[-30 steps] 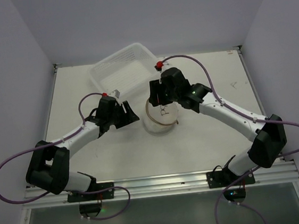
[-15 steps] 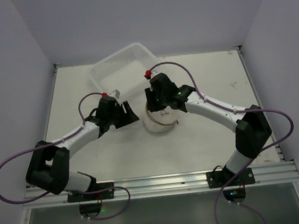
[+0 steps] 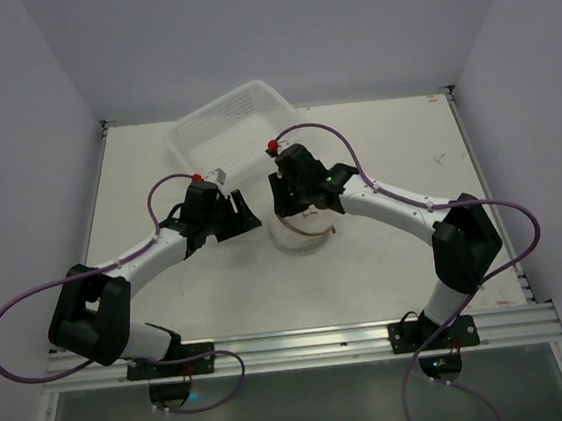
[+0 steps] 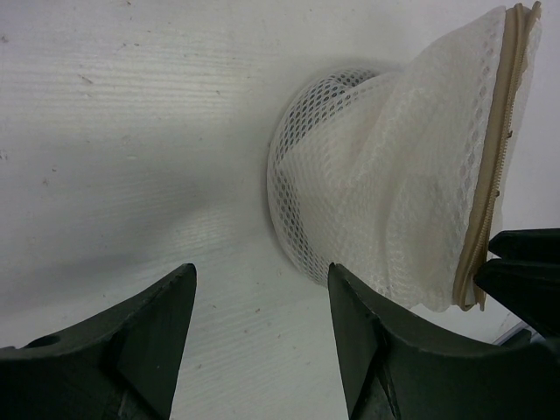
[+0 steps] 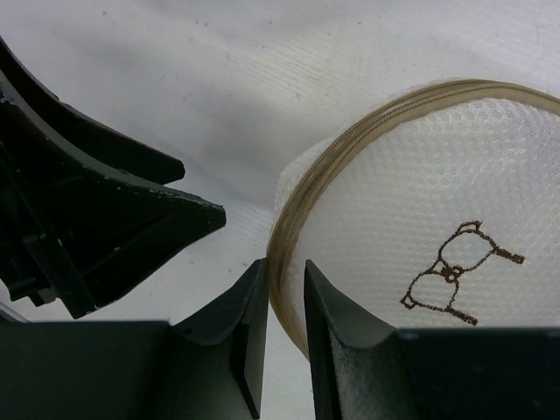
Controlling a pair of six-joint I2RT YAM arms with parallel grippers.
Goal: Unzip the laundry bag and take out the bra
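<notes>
The right tool [image 5: 285,273] has swung left onto the laundry bag [image 5: 411,201] on the bench [image 3: 394,138], fingers nearly together astride its tan rim [image 5: 302,206] (clamped or not, unclear). The left tool [image 4: 262,289] gapes beside it. Pinching only trim would drag the bag rather than unzip it.

Top view: you get bright, even, diffuse overhead light. The table [image 3: 168,283] reads near-white w/ no glare. Shadows are soft, faint under the arms and darker round the laundry bag [image 3: 299,239]. Left wrist cam: mesh is crisp, and a grey shadow spreads over the tabletop left of the bag. The left gripper [image 4: 262,273] fingers [image 4: 140,341] are dark and soft-edged near the lens. Right wrist cam: mesh & print are in focus. The right gripper [image 5: 285,267] fingers [image 5: 350,350] go black w/ little detail.
</notes>
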